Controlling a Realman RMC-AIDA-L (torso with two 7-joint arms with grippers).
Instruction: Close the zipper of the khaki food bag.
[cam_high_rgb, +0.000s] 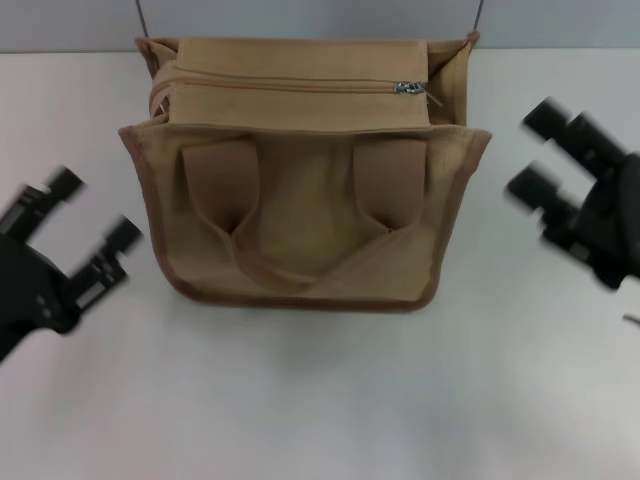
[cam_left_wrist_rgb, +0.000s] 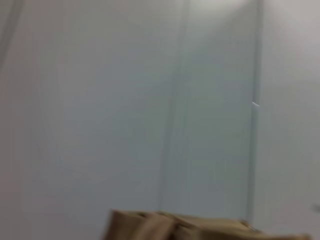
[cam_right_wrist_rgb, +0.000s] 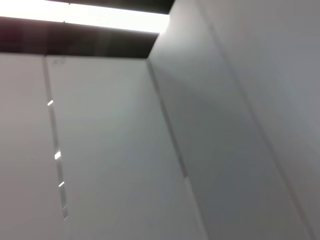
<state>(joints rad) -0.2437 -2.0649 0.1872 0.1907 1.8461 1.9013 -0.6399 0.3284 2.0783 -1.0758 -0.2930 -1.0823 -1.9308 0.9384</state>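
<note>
Two grippers of mine are in the head view, one on each side of the khaki food bag (cam_high_rgb: 305, 200), and neither touches it. My left gripper (cam_high_rgb: 95, 215) is near the bag's left lower corner with its fingers spread wide and nothing between them. My right gripper (cam_high_rgb: 538, 150) is beside the bag's right edge, also wide apart and holding nothing. The bag stands on the white table (cam_high_rgb: 320, 400), in the middle and toward the far edge, with one looped strap handle hanging on the front panel. The zipper (cam_high_rgb: 290, 85) runs across the top panel, and its silver pull (cam_high_rgb: 410, 89) sits near the right end. My left wrist view shows only the bag's tan top edge against a pale wall (cam_left_wrist_rgb: 150, 100).
</note>
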